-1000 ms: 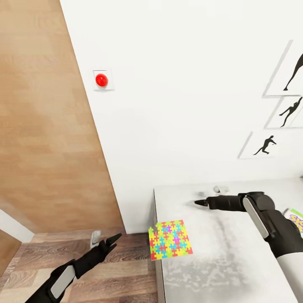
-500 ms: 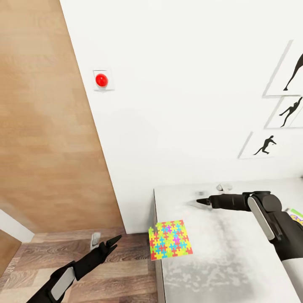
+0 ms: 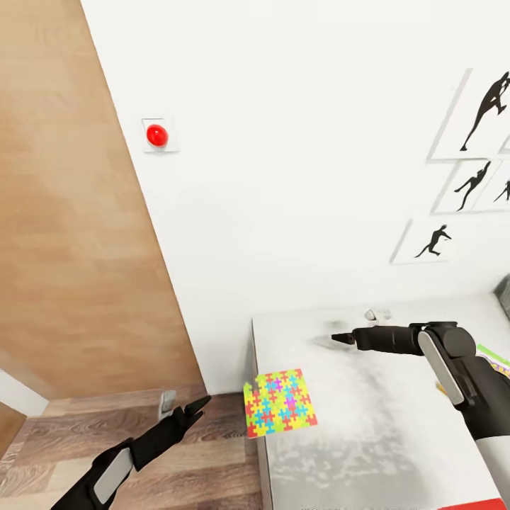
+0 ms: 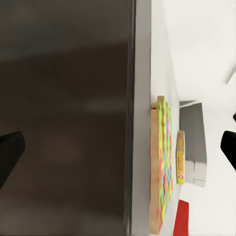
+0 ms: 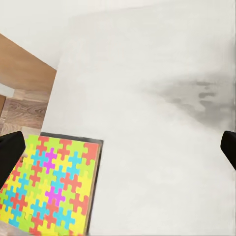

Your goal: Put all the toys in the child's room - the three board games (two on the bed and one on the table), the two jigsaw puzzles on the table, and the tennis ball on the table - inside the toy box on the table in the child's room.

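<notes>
The thin multicolour jigsaw-patterned square board (image 3: 280,403) lay overhanging the pale grey-white table's (image 3: 368,439) corner, while the right tool (image 3: 341,338) hovered released above the tabletop, holding nothing.

Nothing here can be read as words or numbers. The jigsaw puzzle (image 3: 280,402) hanging over the bench (image 3: 368,425) corner carries only coloured interlocking pieces, no print. At the right edge a sliver of a green and yellow game box (image 3: 496,354) peeks out behind the right arm, with a purple scrap of lettering too cut off to make out; the same box shows edge-on in the left wrist view (image 4: 180,157), its red and yellow print too blurred to read. The wall pictures (image 3: 433,241) are black silhouettes of ball players, no captions. The red button (image 3: 156,134) on its plate bears no label.
</notes>
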Tool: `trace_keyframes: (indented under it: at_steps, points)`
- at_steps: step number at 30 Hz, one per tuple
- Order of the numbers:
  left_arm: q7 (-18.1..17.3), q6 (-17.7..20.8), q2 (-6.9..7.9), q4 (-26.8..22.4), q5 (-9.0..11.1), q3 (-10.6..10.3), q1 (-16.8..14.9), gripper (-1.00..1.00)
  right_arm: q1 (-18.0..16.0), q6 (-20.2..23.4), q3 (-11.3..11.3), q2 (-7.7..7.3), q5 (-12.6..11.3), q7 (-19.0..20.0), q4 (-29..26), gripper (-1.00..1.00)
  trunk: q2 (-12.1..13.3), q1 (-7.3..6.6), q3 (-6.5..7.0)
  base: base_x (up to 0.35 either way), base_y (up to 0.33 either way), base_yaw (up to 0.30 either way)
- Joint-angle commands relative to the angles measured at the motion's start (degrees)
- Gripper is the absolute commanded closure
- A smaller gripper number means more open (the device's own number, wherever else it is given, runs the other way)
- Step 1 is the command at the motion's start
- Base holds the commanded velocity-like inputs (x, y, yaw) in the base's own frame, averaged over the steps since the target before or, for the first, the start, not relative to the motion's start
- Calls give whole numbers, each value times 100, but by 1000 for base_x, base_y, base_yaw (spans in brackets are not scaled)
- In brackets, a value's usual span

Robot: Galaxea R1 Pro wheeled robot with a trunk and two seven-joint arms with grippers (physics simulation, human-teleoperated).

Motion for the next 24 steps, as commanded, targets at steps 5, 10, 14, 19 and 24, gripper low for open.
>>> trace_keyframes:
  at_steps: [5, 10, 14, 19, 24]
  points:
    - [2, 39, -17, 0, 47, -28, -13, -100, -2, 15, 3, 2, 35, 40, -7, -100, -8, 2, -9, 0, 0, -215]
    - [13, 39, -31, -1, 43, -27, -17, -100, 0, 15, 2, 4, 34, 40, -9, -100, -8, 2, -9, 0, 0, -210]
    - [18, 39, -40, -1, 42, -27, -19, -100, 1, 15, 1, 8, 33, 40, -10, -100, -8, 2, -9, 0, 0, -136]
    - [31, 38, -58, -4, 40, -27, -20, -100, 1, 15, 1, 11, 33, 40, -10, -100, -8, 2, -9, 0, 0, -77]
    - [40, 38, -87, -4, 39, -23, -25, -100, 2, 15, 3, 17, 33, 40, -11, -100, -8, 2, -9, 0, 0, -39]
